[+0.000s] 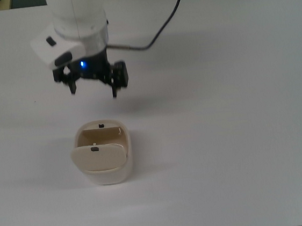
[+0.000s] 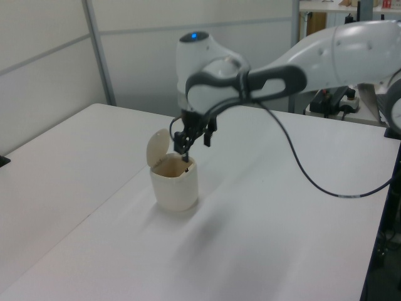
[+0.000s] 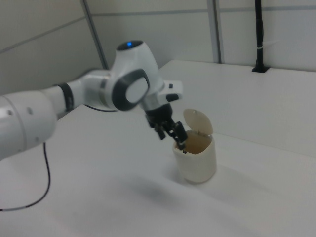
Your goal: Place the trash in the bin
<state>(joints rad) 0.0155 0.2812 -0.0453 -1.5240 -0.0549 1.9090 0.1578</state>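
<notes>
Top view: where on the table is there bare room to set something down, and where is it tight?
Table is bare across the top view's right half, along its bottom edge and to the top view's left of the bin. Tight only between the bin and the open gripper hanging above it.

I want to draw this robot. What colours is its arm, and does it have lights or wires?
The arm is glossy white and rounded, with dark grey bands at the joints. Its tool is black, with a small blue light above it. A thin black cable hangs off the arm.
</notes>
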